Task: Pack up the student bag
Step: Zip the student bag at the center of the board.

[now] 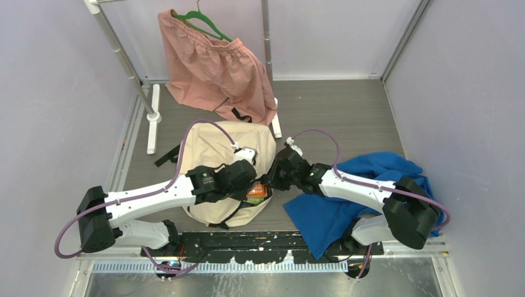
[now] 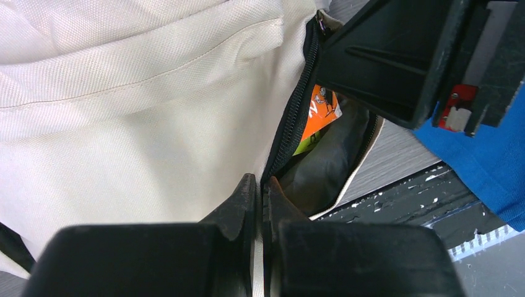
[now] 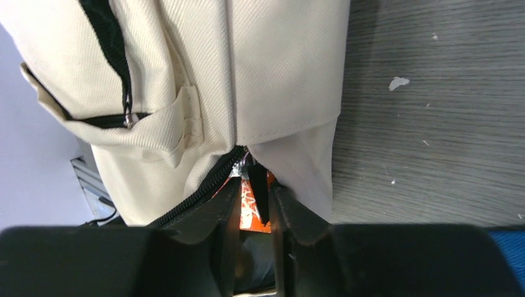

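The student bag [image 1: 216,145] is a cream backpack lying on the grey table between my arms, with its main zipper partly open at the near right side. An orange packet [image 1: 257,192] shows inside the opening. My left gripper [image 1: 254,180] is shut on the bag's cream edge beside the black zipper [image 2: 291,124], and its jaws [image 2: 260,185] pinch a strip of fabric. My right gripper [image 1: 272,176] stands at the same opening from the right. Its fingers [image 3: 254,185] are slightly apart, and the black zipper pull [image 3: 259,199] hangs between them, in front of the orange packet [image 3: 249,213].
A blue cloth [image 1: 347,204] lies crumpled under my right arm. A pink garment [image 1: 216,68] on a green hanger hangs from a metal rack [image 1: 124,59] behind the bag. The black base rail [image 1: 272,244] runs along the near edge.
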